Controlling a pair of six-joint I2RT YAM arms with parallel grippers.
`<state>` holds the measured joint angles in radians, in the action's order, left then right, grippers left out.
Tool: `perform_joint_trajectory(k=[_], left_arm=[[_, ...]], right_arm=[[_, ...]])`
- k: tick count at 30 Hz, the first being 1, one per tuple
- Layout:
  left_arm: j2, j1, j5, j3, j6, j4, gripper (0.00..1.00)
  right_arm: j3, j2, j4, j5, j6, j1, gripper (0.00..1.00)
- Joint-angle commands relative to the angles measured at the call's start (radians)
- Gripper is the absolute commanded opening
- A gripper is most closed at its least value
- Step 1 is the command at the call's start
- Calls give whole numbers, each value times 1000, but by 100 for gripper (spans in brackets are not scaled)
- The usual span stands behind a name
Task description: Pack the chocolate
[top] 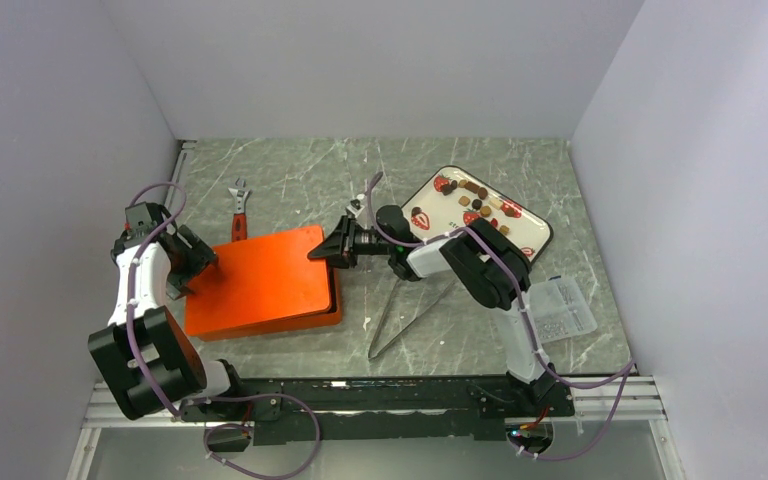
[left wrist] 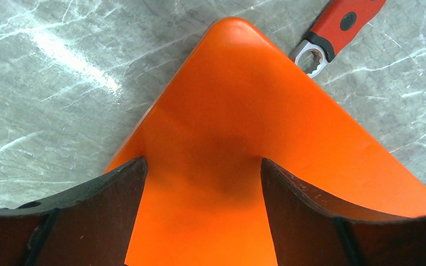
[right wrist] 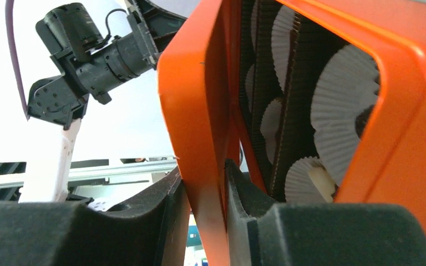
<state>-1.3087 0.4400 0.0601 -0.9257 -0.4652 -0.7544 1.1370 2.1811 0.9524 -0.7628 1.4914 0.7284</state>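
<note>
The chocolate (top: pixel 480 205), several small brown pieces, lies on the white strawberry-print tray (top: pixel 533 243) at the back right. An orange box (top: pixel 260 285) sits at centre left. My right gripper (top: pixel 322 250) is shut on the right edge of its orange lid (right wrist: pixel 194 111), and the lid is lifted there. In the right wrist view the gripper (right wrist: pixel 202 172) pinches the lid, and white pleated paper cups (right wrist: pixel 338 94) show inside the box. My left gripper (top: pixel 205 262) is open over the lid's left corner (left wrist: pixel 244 100), with its fingertips (left wrist: pixel 202 166) spread above the orange surface.
A red-handled wrench (top: pixel 239 210) lies behind the box and also shows in the left wrist view (left wrist: pixel 338 27). Metal tongs (top: pixel 405 315) lie in front of the right arm. A clear plastic container (top: pixel 560 310) sits at the right, near the table's edge.
</note>
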Motion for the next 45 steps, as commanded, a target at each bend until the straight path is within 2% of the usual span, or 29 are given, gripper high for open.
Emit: perform_joint_trajectory(k=[1,7,18,27,39,45], left_arm=[[-6,5,25,0,8,40,80],[-13,5,42,0,10,46,78],[-67,3,49,-7,-6,67,76],[-92,-11,68,-80,-19,39,75],[-118,-96,103,-161,-73,16,75],[-132,-116,116,-184,-75,12,75]], right_arm=[[-24,-69,3,5,-31,-19,31],[-45,-93,-26,12,-50,-37,36],[-10,-97,-144,9,-94,-75,37],[56,-94,-296,29,-167,-86,37],[125,-116,-548,91,-316,-92,39],[153,-118,-618,113,-355,-99,39]])
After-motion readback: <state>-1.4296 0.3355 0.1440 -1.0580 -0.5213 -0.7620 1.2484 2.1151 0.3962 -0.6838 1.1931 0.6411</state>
